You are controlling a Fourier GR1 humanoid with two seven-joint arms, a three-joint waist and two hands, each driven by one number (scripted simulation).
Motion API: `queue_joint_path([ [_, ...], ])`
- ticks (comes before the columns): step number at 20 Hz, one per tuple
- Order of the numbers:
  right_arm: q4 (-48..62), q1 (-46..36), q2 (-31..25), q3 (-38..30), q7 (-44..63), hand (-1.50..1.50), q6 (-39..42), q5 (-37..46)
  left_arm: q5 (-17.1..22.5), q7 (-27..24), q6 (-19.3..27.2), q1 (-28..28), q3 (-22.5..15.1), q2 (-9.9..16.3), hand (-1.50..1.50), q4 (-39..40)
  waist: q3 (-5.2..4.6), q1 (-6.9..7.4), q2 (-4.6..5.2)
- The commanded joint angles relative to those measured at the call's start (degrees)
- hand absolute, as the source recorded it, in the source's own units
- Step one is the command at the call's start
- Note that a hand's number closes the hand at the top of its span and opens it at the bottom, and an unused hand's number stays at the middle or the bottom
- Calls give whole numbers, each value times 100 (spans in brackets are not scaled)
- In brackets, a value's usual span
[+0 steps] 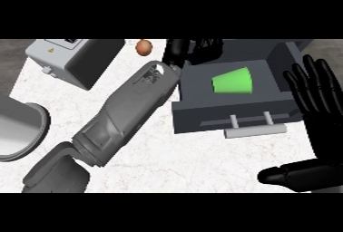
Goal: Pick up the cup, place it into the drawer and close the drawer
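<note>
Grey vessel (17, 131): rounded rim at the counter's left edge, partly cut off; takes no part here.
Grey box (70, 59): appliance-like, tilted, near the counter's far left corner.
Egg (144, 47): brown, at the far edge, just beside the left hand.
Left hand (179, 50): black, at the end of the long grey forearm that crosses the counter (181, 158) diagonally; it sits by the drawer's far left corner, fingers bunched and mostly hidden, cannot tell whether curled or straight. It holds nothing visible.
Cup (234, 81): green, lying on its side inside the open drawer (201, 115), apart from both hands. Placing looks done.
Drawer handle (254, 131): pale bar on the front panel, facing the near edge.
Right hand (315, 97): spread, fingers straight and upright, resting at the view's right edge beside the drawer.
Step in hand: closing, by my reading. Clear the left hand off the drawer's rim first, then push flat and square on the front panel near the handle, so the drawer slides straight and the cup does not roll.
</note>
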Motion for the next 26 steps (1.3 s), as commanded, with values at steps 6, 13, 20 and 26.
queue_joint_path([
  [6,79,-41,-43,-68,-116,-150,183,-241,292,27,260,-16,-480,0,-150,61,0,-63,19],
  [13,-48,-198,67,-87,188,-150,31,-512,949,-492,51,56,-304,-1,-150,-375,-5,-10,0],
  [20,136,-137,-92,-270,11,-150,301,-749,1300,-688,-264,-43,202,-1,-150,-709,-7,374,-89],
  [26,-277,531,-777,-345,53,150,1132,-733,1249,-613,-370,661,584,512,-150,-1427,-12,603,-163],
])
